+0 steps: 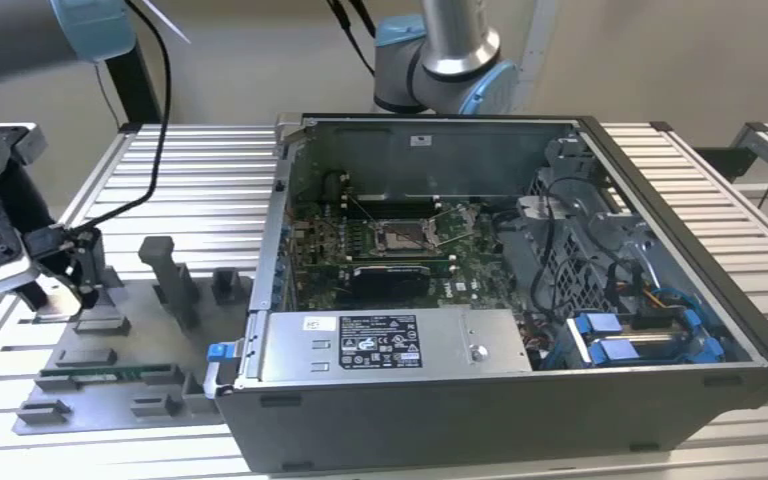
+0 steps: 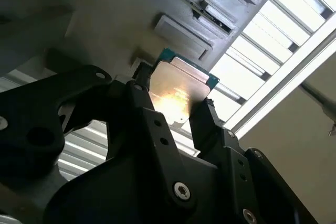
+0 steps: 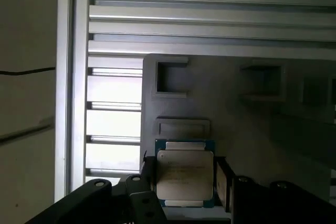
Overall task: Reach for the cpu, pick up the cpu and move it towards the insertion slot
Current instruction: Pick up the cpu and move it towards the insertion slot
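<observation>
One cpu point(image 3: 185, 174), clamped at two opposite edges by the closed-in jaws of the gripper point(image 1: 67, 298), over the grey tray point(image 1: 111, 405) at 9 o'clock in the exterior view. The insertion slot point(image 1: 402, 237) lies well apart toward 3 o'clock, inside the open computer case point(image 1: 651, 400).

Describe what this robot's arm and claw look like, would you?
The arm is built from round grey metal tubes linked by fat joints with light blue caps, and a black cable runs alongside it. The claw is matt black, with two chunky angular fingers on hinged links dotted with round bolt heads.
</observation>
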